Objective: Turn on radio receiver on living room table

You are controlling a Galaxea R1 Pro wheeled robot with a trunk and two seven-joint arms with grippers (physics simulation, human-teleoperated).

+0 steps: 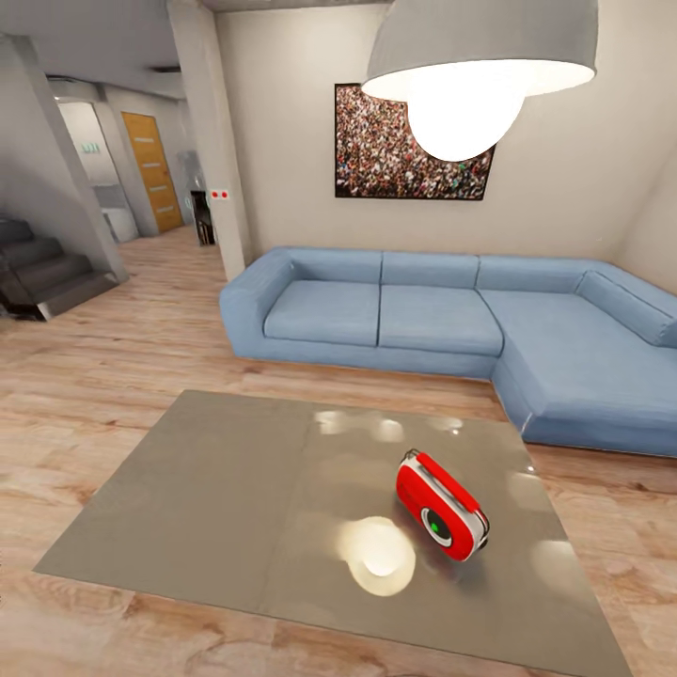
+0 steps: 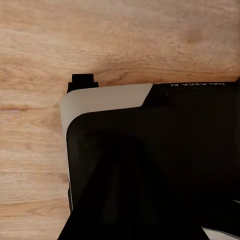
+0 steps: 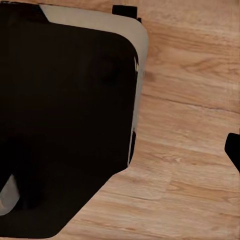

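Observation:
The red radio receiver with white trim lies tilted on the right part of the table, its round black-and-white dial facing the front left. The table is low and wide, with a glossy grey-taupe top that reflects the lamp. This is the living room, with light wood plank floor. Both wrist views look down on the plank floor and on the robot's own black-and-white base.
A long blue L-shaped sofa runs behind the table and down its right side. A grey dome pendant lamp hangs high in front of the framed crowd picture. A pillar, dark stairs and an orange door stand at the left.

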